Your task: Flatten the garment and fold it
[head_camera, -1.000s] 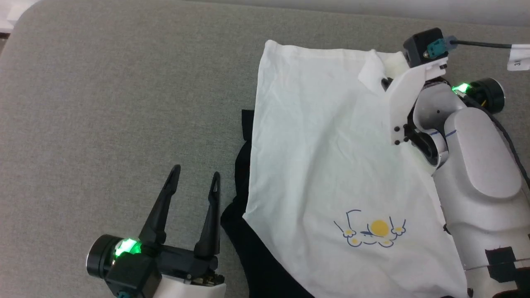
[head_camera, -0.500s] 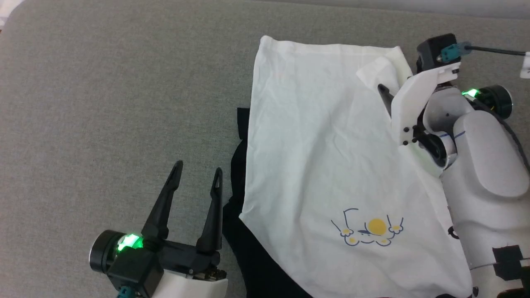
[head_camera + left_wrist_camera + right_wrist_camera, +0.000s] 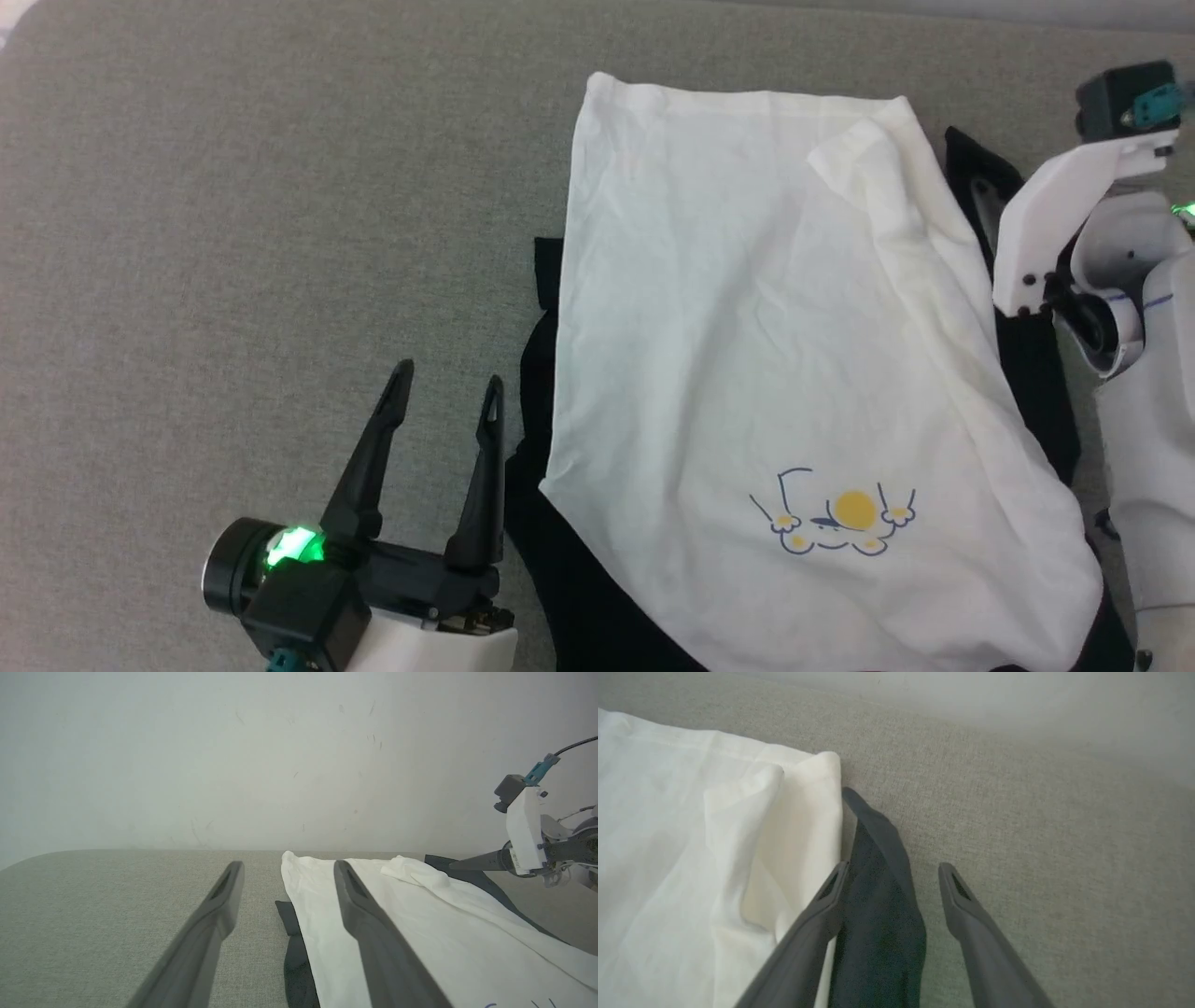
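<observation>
Garment (image 3: 766, 355), spread on grey fabric surface (image 3: 233, 187). Lies right of centre in the head view, white torso uppermost, lightly creased. Shows yellow-and-blue print (image 3: 834, 513) at the end nearest the robot, upside down to the head camera. Ends far off in a straight white edge, with far right corner (image 3: 859, 154) turned over onto the torso in a small fold.

Along the right edge, black sleeve (image 3: 1027, 355), partly tucked under the white and tapering to a point beside that folded corner. Under the left edge, near the robot, more black cloth (image 3: 551, 523) peeking out.

At lower left of the head view, left gripper (image 3: 446, 376): fingers spread wide, nothing between them, pointing away from the robot, just beside the garment's left edge.

Above the black sleeve, right gripper (image 3: 894, 866): fingers likewise well apart, clamped on nothing. One finger over the line where white meets black, the other over bare surface, sleeve tip lying between the two. Cannot tell whether those fingertips touch the cloth.

Behind the surface, pale wall (image 3: 233, 742).
</observation>
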Tool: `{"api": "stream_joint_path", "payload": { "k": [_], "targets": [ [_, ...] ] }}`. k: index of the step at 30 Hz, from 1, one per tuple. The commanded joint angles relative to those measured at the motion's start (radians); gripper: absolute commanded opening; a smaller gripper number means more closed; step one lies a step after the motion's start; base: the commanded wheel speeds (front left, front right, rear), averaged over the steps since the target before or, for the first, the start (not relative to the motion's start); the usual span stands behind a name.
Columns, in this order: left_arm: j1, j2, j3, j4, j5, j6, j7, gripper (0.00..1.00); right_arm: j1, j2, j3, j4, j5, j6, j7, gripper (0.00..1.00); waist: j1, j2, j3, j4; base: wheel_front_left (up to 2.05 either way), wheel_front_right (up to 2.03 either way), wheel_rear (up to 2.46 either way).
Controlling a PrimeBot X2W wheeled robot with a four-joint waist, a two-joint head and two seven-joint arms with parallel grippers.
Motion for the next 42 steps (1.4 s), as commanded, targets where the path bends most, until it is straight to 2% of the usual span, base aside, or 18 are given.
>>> {"api": "stream_joint_path", "payload": {
  "k": [1,7,8,10,20,27,33,42],
  "targets": [
    [-0.006,-0.004,-0.003,-0.004,0.002,0.005,-0.005,1.0,0.019,0.004,-0.005,-0.005,-0.005,-0.001,0.009,1.0,0.0,0.0,0.018,0.008,0.0,0.0,0.0],
    [-0.022,-0.005,-0.006,0.0,0.001,0.002,-0.005,1.0,0.05,0.019,-0.032,-0.022,-0.038,-0.001,0.065,1.0,0.0,0.0,0.04,0.018,0.0,0.0,0.0],
    [-0.025,-0.005,-0.007,0.001,0.001,0.001,-0.005,1.0,0.052,0.022,-0.039,-0.026,-0.044,-0.001,0.065,0.76,0.0,0.0,0.042,0.019,0.0,0.0,0.0],
    [-0.028,-0.005,-0.007,0.003,0.0,0.001,-0.005,1.0,0.057,0.031,-0.05,-0.032,-0.053,-0.001,0.067,0.0,0.0,0.0,0.043,0.021,0.0,0.0,0.0],
    [-0.021,-0.005,0.004,0.017,0.005,0.003,-0.005,1.0,0.062,0.064,-0.083,-0.102,-0.028,-0.001,0.04,0.0,0.0,0.0,-0.021,-0.017,0.0,0.0,0.0],
    [0.022,0.001,0.022,0.022,0.011,0.004,-0.005,1.0,0.114,0.036,-0.138,-0.216,0.043,-0.001,0.025,0.0,0.0,0.0,-0.113,-0.074,0.0,0.0,0.0],
    [0.068,0.012,0.036,0.018,0.013,0.007,-0.005,1.0,0.26,0.003,-0.284,-0.374,0.1,-0.001,0.066,0.0,0.0,0.0,-0.17,-0.111,0.0,0.0,0.0],
    [0.111,0.026,0.039,0.011,0.012,0.004,-0.005,1.0,0.542,0.047,-0.576,-0.562,0.106,-0.001,0.104,0.0,0.0,0.0,-0.216,-0.134,0.0,0.0,0.0]
  ]
}}
